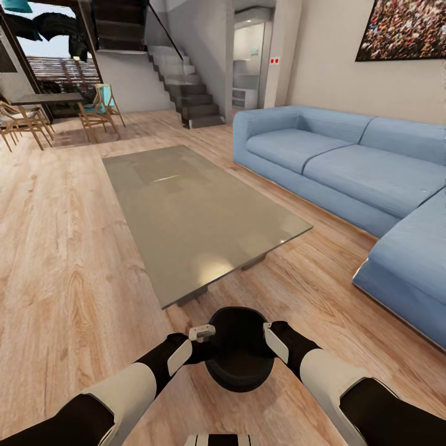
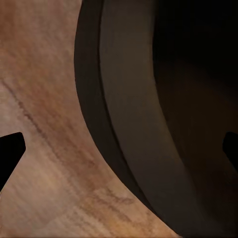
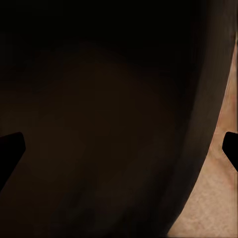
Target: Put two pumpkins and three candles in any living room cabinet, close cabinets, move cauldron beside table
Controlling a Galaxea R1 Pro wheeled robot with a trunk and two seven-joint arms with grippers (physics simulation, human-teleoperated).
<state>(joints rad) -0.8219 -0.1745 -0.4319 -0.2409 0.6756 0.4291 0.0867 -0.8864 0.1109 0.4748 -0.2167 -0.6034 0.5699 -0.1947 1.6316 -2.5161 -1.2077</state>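
You had the cauldron point(image 1: 240, 350) between both arms, low in front of the trunk over the wooden floor point(image 1: 56, 260), just short of the near end of the grey table point(image 1: 192, 217), whose tabletop was bare. Your left gripper point(image 1: 201, 335) sat at the pot's left rim; its wrist view showed one fingertip point(image 2: 10, 151) outside over the floor and the other over the dark inside, so the rim point(image 2: 129, 124) lay between them, though I could not tell if the grip was tight. Your right gripper point(image 1: 271, 337) straddled the opposite rim likewise. The blue sofa point(image 1: 365, 179) stood right of the table.
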